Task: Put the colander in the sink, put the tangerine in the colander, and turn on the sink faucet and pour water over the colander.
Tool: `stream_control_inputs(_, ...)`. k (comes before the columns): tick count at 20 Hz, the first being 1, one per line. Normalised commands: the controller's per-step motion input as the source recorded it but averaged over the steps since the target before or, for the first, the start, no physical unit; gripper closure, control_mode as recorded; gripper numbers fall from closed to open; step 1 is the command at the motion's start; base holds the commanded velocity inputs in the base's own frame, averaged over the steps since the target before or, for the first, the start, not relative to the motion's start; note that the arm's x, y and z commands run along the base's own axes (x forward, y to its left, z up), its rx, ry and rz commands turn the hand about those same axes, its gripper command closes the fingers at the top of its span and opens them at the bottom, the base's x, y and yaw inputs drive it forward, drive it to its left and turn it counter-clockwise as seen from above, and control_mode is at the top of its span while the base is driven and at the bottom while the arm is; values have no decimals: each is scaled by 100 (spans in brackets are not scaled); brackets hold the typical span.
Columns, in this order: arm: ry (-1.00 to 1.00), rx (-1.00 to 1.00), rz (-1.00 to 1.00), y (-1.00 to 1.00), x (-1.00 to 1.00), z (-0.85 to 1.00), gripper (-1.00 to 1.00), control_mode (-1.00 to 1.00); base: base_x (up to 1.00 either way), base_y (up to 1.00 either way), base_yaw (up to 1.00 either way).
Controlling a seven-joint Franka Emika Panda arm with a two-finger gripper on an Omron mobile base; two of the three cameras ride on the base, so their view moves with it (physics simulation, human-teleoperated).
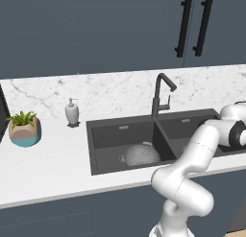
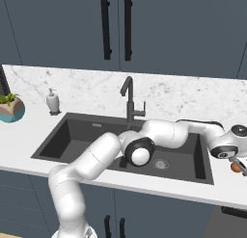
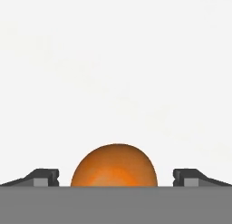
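While sitting in the larger left basin of the sink (image 1: 103, 149), holds nothing visible inside: the colander (image 1: 142, 153), grey and dotted with holes, close to the divider between the basins. Right basin, seen from the right base view, bare but for its round metal drain (image 2: 160, 163), partly crossed by the white arm. Behind the divider, on the back rim, the sink faucet (image 1: 160, 94), tall and dark, spout angled forward over the basins, no water seen running. Off to the right of the sink, on the white counter (image 3: 116, 60), the tangerine (image 3: 114, 166), not in the colander and well apart from it. Gripper (image 3: 116, 177) spread wide, one dark fingertip on each side of the fruit with white counter showing in the gaps, so not clamped on it; whether touching cannot be told. Same orange fruit just visible beside the hand at the right edge of the right base view. Left of the sink: a small white soap dispenser (image 1: 72, 112) near the back corner, then a potted plant (image 1: 24, 129) in a tan and teal bowl farther left. Above the marble backsplash, dark cabinet doors with black bar handles (image 1: 193, 26).
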Motion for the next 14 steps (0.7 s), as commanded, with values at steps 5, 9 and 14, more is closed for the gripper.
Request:
stream_control_inputs(5,0,0,0,2,0,-1,-100,-100,0,0,0)
stream_control_inputs(9,1,0,0,0,0,-16,-100,-100,0,0,0)
stream_control_inputs(14,3,0,0,5,0,-18,100,-100,0,0,0)
